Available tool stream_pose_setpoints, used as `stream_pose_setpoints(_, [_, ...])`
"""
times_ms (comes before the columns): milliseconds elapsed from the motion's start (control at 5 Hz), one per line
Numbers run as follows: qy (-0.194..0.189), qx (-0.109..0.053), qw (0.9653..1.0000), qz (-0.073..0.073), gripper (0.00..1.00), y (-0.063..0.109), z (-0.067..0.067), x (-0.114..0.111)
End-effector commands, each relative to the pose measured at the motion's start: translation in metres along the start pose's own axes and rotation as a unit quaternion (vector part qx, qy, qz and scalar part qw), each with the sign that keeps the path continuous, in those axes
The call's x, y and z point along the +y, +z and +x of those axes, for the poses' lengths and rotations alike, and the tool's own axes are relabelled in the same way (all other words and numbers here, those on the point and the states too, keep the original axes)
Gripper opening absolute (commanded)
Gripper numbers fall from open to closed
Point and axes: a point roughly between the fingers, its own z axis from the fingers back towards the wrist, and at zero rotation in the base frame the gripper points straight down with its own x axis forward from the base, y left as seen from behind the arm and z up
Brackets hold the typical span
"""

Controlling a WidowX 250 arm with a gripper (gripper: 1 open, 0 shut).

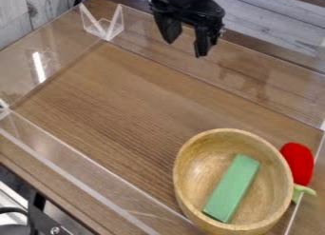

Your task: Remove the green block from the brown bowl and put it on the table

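Observation:
The green block [233, 186] lies flat inside the brown bowl [191, 172], slanted from lower left to upper right. The bowl stands at the front right corner of the wood-grain table [140, 106]. My gripper [185, 37] hangs at the far end of the table, well above and away from the bowl. Its two black fingers point down and stand apart, open, with nothing between them.
Low clear acrylic walls [76, 172] border the table on all sides. A small red rounded object [298, 163] with a green stem lies just right of the bowl against the right wall. A clear folded stand [101, 23] sits at the far left.

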Motion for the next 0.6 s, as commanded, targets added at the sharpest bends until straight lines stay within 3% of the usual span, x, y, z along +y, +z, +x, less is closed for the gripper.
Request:
stream_pose_setpoints(0, [0.002,-0.016,0.9998,0.009,1.0,0.0045,0.0054,0.003])
stream_pose_setpoints(200, [0.0,-0.01,0.9999,0.01,1.0,-0.0017,0.0026,0.0005])
stream_pose_setpoints(400, [0.003,-0.016,0.9998,0.012,1.0,0.0005,0.0056,0.0018])
